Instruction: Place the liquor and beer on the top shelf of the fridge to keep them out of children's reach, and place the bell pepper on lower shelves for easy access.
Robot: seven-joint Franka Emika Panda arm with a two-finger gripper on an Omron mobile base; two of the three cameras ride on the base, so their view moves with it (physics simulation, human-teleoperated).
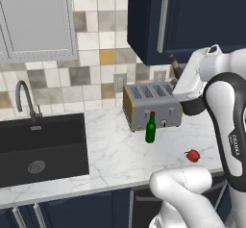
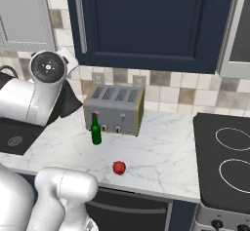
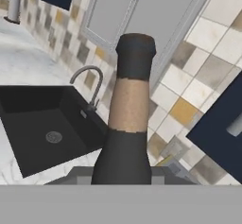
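I see the black basin sink [image 1: 43,147] bare inside. My gripper [image 3: 124,183] is clenched on the squat black liquor bottle [image 3: 128,124], its neck rising straight from between the jaws.

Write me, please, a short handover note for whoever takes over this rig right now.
Gripper: shut on the liquor, lifted clear of the counter; its neck also shows behind the arm.
Beer: upright on the counter, just in front of the toaster.
Bell pepper: on the counter, nearer the front edge, apart from the beer.
Done: liquor picked up.
Left: shelve the liquor and beer on the fridge's top shelf, the pepper lower.
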